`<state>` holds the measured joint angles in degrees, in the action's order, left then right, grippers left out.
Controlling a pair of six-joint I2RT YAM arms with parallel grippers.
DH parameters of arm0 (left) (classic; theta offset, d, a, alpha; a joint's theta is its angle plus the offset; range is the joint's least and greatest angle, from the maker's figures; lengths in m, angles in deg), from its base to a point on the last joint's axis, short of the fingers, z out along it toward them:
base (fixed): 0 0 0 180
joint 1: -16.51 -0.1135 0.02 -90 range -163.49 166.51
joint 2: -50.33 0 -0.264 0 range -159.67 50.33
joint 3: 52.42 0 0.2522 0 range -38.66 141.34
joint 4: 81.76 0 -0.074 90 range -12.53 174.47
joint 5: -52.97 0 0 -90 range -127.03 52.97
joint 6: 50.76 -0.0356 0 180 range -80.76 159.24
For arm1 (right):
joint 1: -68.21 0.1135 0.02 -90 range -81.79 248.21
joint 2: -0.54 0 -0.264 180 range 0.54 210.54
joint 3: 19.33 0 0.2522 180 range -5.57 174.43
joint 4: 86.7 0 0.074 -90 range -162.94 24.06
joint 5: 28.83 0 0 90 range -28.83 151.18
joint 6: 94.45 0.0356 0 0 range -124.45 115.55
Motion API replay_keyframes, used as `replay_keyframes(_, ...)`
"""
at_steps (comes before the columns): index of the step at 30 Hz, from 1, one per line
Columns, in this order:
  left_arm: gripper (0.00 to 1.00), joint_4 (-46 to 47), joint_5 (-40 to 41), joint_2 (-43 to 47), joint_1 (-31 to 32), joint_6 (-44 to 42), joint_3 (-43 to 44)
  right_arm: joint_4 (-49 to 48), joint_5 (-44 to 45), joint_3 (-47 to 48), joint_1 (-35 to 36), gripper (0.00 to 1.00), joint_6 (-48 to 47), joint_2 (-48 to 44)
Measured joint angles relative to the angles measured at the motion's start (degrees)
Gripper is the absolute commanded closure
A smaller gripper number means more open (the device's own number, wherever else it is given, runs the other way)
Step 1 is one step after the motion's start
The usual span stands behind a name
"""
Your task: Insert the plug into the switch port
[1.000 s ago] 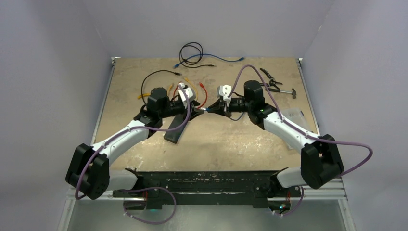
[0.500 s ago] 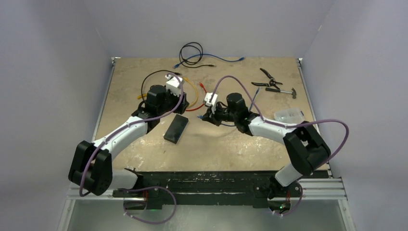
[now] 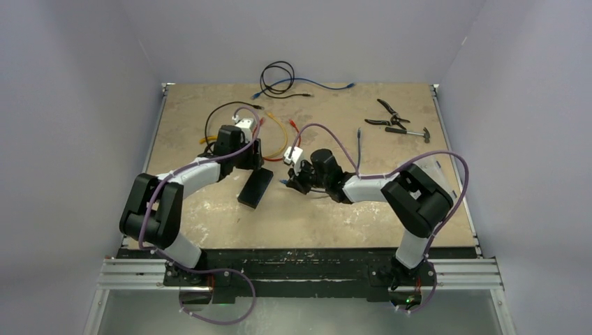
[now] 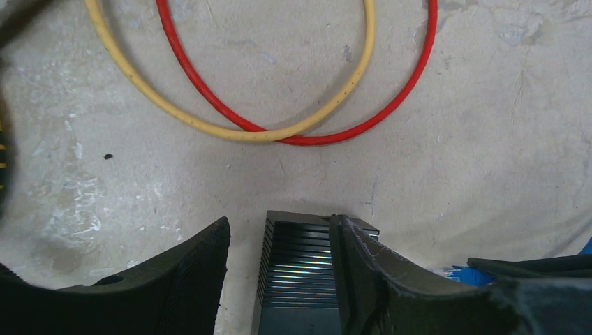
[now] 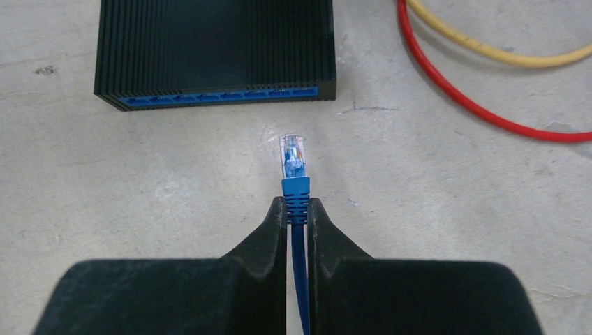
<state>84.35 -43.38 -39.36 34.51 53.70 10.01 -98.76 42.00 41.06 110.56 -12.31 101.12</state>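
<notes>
The switch (image 3: 255, 188) is a flat black ribbed box lying on the table left of centre. In the right wrist view the switch (image 5: 216, 49) shows its blue port row facing me. My right gripper (image 5: 297, 202) is shut on a blue cable just behind its clear plug (image 5: 293, 157), which points at the port row a short gap away, toward its right end. In the top view my right gripper (image 3: 287, 183) is low, just right of the switch. My left gripper (image 4: 279, 223) is open, its fingers straddling the switch's far end (image 4: 300, 279); the left finger (image 4: 188, 279) stands apart from it.
Red (image 4: 307, 138) and yellow (image 4: 209, 127) cables loop just beyond the switch; the red cable (image 5: 475, 112) also lies right of it. Black and blue cables (image 3: 279, 77) lie at the back edge. Pliers (image 3: 387, 115) and a small hammer-like tool (image 3: 412, 132) lie at the back right.
The grippers were together at mid-table. My left gripper swung back left and came down over the switch's far end. My right gripper carried the plug left and down, up to the switch's ports.
</notes>
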Motion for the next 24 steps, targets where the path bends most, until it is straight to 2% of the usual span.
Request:
replay_keyframes(13, 0.49, -0.3, -7.6, -2.9, -4.8, 5.2, -0.1, -2.3, 4.7, 1.6, 2.7, 1.00, 0.2, 6.3)
replay_keyframes(24, 0.50, -0.5, -14.7, -5.4, -5.9, 6.6, -0.7, -4.6, 10.1, 2.6, 4.6, 1.00, -0.3, 7.7)
